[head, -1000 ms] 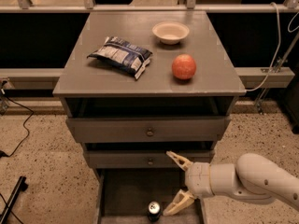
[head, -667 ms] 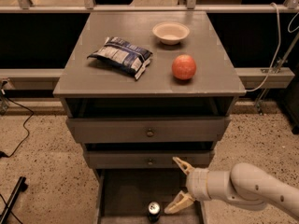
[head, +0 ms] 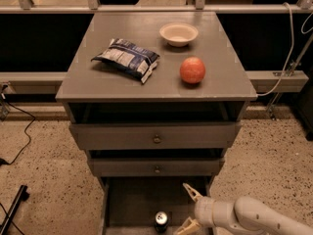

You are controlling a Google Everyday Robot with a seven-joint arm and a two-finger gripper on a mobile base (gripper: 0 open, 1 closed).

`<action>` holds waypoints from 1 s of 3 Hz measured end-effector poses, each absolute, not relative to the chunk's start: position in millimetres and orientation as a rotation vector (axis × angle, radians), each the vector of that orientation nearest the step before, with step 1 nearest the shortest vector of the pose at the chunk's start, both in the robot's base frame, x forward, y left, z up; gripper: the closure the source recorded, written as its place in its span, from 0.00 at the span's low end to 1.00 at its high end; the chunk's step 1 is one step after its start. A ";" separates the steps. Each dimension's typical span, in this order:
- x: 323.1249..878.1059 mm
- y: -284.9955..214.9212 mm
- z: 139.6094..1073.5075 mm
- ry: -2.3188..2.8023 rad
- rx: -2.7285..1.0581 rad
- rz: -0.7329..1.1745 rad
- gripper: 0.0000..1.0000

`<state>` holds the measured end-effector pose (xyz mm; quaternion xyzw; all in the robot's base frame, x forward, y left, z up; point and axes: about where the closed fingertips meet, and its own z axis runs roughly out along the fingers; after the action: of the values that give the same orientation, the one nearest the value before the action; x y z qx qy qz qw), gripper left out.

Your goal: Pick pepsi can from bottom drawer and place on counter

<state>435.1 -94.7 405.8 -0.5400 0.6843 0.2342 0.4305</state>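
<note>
The pepsi can (head: pixel 161 221) stands upright on the dark floor of the open bottom drawer (head: pixel 132 202), near the frame's bottom edge, its silver top facing up. My gripper (head: pixel 189 208) is above the drawer just to the right of the can, open, with pale fingers (head: pixel 191 191) spread one above the other. It holds nothing and does not touch the can. The counter (head: pixel 230 82) is the grey cabinet top above.
On the counter lie a blue-and-white snack bag (head: pixel 127 58), a white bowl (head: pixel 178 34) and an orange-red fruit (head: pixel 192 70). Two shallower knobbed drawers (head: pixel 155 137) stand slightly open above the bottom drawer. A railing runs behind and cables lie on the speckled floor.
My arm and gripper have dropped lower and shifted slightly right in the view, staying open beside the can. The can has not moved.
</note>
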 end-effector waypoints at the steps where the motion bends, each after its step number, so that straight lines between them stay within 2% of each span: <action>1: 415.2 -80.1 338.4 1.659 -1.432 0.686 0.00; 3: 421.9 -55.7 275.6 1.760 -1.361 0.761 0.00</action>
<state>421.9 -55.7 275.6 -0.5344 0.6907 0.2986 0.3850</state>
